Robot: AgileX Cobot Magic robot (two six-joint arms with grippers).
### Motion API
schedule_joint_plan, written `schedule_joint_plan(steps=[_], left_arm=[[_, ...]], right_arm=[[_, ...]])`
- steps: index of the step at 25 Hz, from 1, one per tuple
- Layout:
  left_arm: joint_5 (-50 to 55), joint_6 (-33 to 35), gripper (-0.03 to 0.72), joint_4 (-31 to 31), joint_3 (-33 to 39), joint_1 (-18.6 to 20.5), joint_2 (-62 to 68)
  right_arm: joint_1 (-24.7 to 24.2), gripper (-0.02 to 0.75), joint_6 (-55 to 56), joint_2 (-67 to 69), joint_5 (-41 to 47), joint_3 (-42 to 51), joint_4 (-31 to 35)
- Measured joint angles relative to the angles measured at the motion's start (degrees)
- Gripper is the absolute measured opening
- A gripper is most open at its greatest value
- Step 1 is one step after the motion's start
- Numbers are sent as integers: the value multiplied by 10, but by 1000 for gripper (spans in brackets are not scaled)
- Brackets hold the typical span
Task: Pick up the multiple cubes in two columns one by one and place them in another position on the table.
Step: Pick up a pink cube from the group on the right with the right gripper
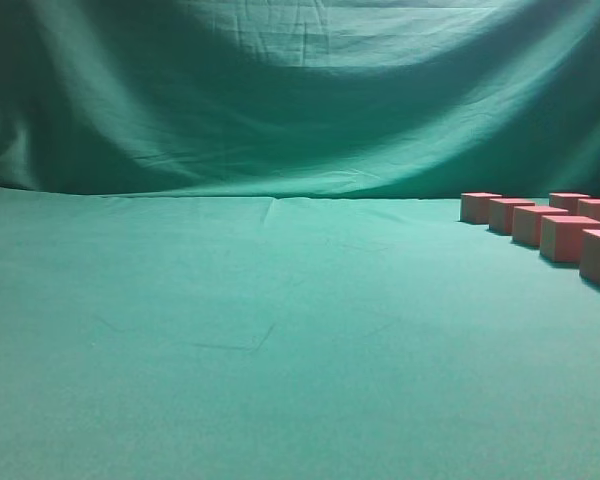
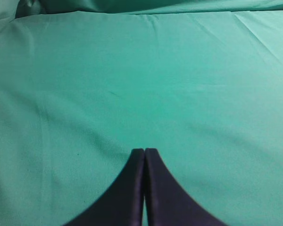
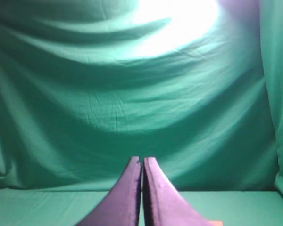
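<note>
Over at the far right of the table point(image 1: 230, 340), the cubes point(image 1: 555, 228) sit in two lines running from far to near. The left line shows five of them, each just beside the next; the right line shows two before the frame's edge cuts it off. All rest flat on the green cloth, and the draped backdrop point(image 1: 300, 90) hangs behind them. Neither arm appears in the exterior view. The left gripper point(image 2: 144, 151) hangs over bare cloth, its dark fingers point(image 2: 127, 193) pressed together with nothing between them. The right gripper point(image 3: 142, 160) faces the backdrop, likewise clenched and empty. A small orange sliver at the bottom of the right wrist view, just right of the fingers point(image 3: 170, 202), may be a cube's corner, though too little shows to be sure.
</note>
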Motion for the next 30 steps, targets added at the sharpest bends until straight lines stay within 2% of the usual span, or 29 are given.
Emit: schedule_joint_plan(steps=[6, 11, 23, 30], left_arm=[[0, 0, 0, 0, 0, 0, 0], [0, 0, 0, 0, 0, 0, 0], [0, 0, 0, 0, 0, 0, 0], [0, 0, 0, 0, 0, 0, 0]], right_arm=[[0, 0, 0, 0, -8, -2, 0], [0, 0, 0, 29, 35, -8, 0], [0, 0, 0, 372, 301, -151, -24], [0, 0, 0, 528, 335, -192, -19]])
